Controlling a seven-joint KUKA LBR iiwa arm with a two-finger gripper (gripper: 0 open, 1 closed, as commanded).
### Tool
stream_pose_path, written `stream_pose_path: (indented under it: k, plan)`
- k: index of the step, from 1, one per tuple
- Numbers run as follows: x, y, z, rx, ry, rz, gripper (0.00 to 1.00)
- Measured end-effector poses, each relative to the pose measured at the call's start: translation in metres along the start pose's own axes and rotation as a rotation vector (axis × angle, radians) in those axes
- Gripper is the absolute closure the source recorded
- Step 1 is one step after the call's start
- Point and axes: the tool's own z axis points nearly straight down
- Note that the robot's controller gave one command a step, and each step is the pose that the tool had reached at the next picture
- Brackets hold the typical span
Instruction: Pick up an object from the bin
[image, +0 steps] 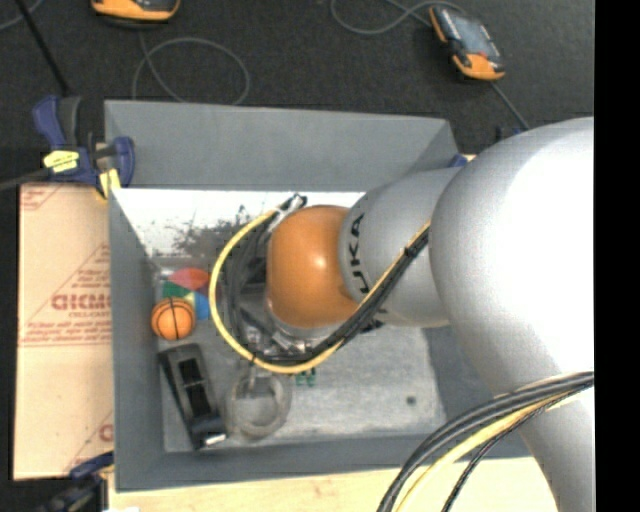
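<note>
Gripper (262, 368) seen low in bin (300, 150), toward view's lower left, largely hidden under orange wrist cover (305, 265); open or closed cannot be told. Clear round thing (258, 408) lies just below it, black rectangular block (192, 392) beside, orange ball (173, 320) near.

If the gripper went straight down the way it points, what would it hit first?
Probably the clear round container lying right under the gripper, beside the black box; depth is unclear, so it could miss.

At the left, a small orange basketball (172, 320) is lying between a black oblong box (190, 387) on its near side and a red-green-blue toy (186, 283) on its far side.
</note>
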Motion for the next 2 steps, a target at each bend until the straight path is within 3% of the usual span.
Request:
stream_pose_path:
  k: [2]
  plan:
    - [0.0013, -0.0002, -0.0050, 0.000, 0.003, 0.001, 1.00]
